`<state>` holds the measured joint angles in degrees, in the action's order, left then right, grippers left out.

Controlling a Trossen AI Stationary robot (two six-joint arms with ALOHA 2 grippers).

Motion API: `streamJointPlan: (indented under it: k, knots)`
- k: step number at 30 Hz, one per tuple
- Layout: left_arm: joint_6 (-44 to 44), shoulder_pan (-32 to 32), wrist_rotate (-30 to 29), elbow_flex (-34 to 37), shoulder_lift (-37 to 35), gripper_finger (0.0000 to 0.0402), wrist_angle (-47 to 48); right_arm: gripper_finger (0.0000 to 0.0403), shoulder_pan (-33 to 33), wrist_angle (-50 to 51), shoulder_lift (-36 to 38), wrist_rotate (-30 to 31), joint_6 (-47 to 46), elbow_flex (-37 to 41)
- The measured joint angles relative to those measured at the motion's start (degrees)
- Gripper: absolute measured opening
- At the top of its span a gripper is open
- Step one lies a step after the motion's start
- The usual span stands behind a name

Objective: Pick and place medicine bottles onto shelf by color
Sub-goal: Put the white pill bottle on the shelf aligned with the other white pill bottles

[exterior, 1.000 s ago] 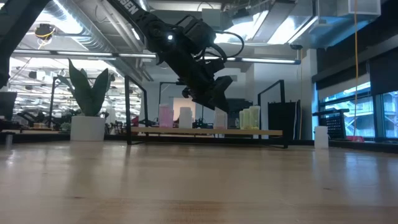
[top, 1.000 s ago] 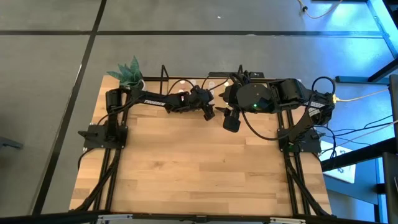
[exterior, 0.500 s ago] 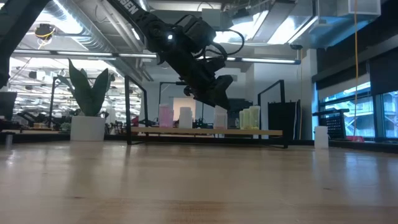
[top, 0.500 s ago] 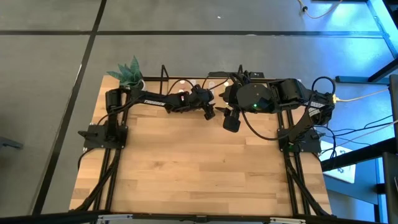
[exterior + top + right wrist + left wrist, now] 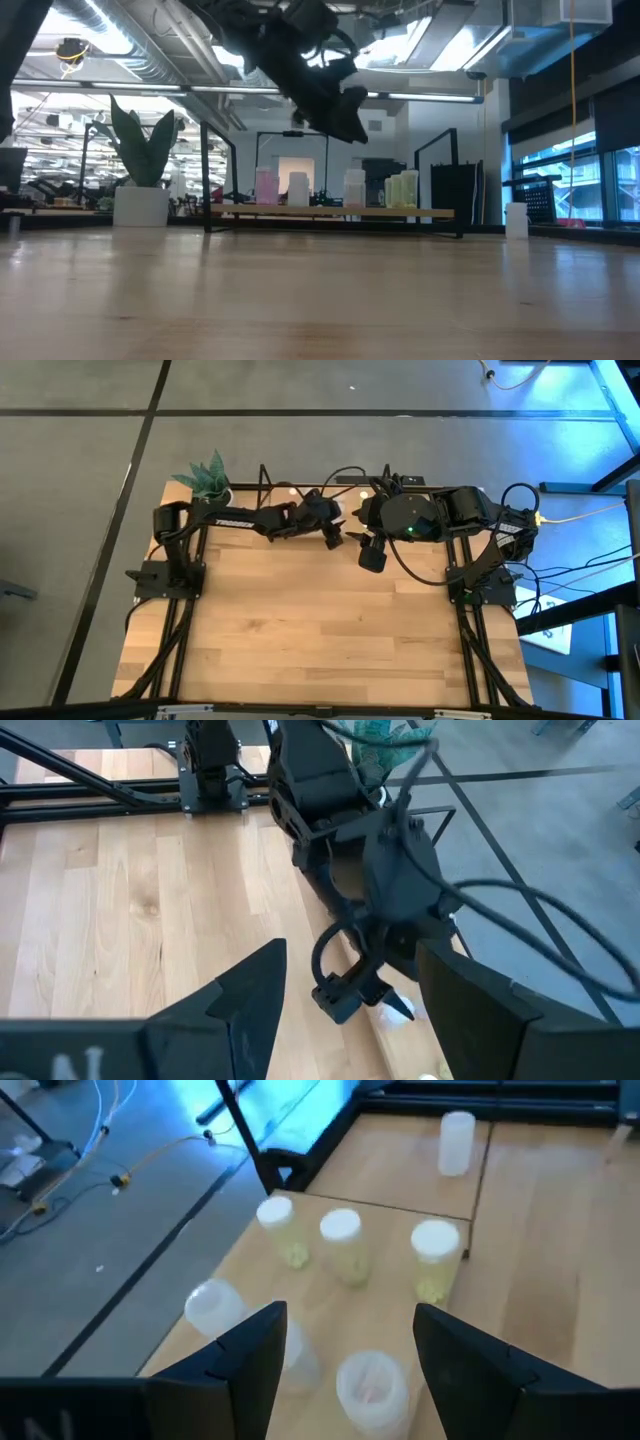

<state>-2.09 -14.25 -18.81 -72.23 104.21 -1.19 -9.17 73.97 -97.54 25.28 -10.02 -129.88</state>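
I've got the left gripper [image 5: 345, 1345] up above the shelf [image 5: 330, 212] at the table's far edge, fingers part open w/ nothing between them. Low view puts it clearly higher than the bottle tops, so no contact w/ anything.

Bottles on the shelf, per low view: pink bottles [image 5: 266, 187] toward the plant end, a white bottle [image 5: 298, 188] beside them, another white bottle [image 5: 354, 188] further along, then the yellow-green bottles [image 5: 402, 189] grouped nearest the other end. Left wrist view shows that green group as three in a row [image 5: 340, 1245], plus three whitish bottles closer in, one of them [image 5: 372, 1385] sitting just below the gap between my fingers. Can't tell its top colour for sure; looks faintly pink inside.

One bottle [image 5: 456, 1143] stands off the shelf on the bare tabletop [image 5: 560, 1230], well apart from the rest; it reads as white [image 5: 516, 220] in the low view.

Right gripper [image 5: 345, 1000] waits near the shelf's middle, fingers apart, empty, looking at the left arm.

My read: most of the sort is done, colours already grouped. Left to do: at least that stray bottle, probably into the white group. Can't count bottles hidden under the arms in the high view.
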Motion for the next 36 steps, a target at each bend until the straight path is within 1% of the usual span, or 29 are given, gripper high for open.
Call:
streamJointPlan:
  k: [8, 15, 18, 21, 24, 29, 34, 36]
  knots:
    - [-1.3, 0.6, -0.1, 0.0, -9.0, 0.0210, 13.5, 0.0224, 0.0, -0.4, 0.0, 0.0, 0.0, 0.0]
    - [1.4, 0.6, -0.1, 0.0, -17.1, 0.0209, 26.7, 0.0224, 0.0, -0.5, 0.0, 0.0, 0.0, 0.0]
    - [1.6, 0.6, -0.3, 0.0, -20.0, 0.0209, 30.2, 0.0224, 0.0, -0.5, 0.0, 0.0, 0.0, 0.0]
    - [1.9, 0.6, -0.9, 0.0, -22.5, 0.0209, 32.3, 0.0224, 0.0, -0.5, 0.0, 0.0, 0.0, 0.0]
    - [3.9, 0.6, -1.6, 0.0, -25.0, 0.0209, 34.7, 0.0224, 0.0, -0.7, 0.0, 0.1, 0.3, 0.0]
    - [6.2, 1.1, -1.8, 0.0, -27.5, 0.0209, 39.0, 0.0224, 0.1, -4.1, 0.0, 0.4, 8.9, 0.0]
    - [6.6, 2.3, -1.9, 0.0, -29.1, 0.0209, 40.3, 0.0224, 0.1, -8.6, 0.0, -0.4, 7.7, 0.0]
    - [6.7, 2.8, -2.3, 0.0, -29.5, 0.0209, 40.2, 0.0224, 0.1, -8.5, 0.0, -1.5, 7.8, 0.0]
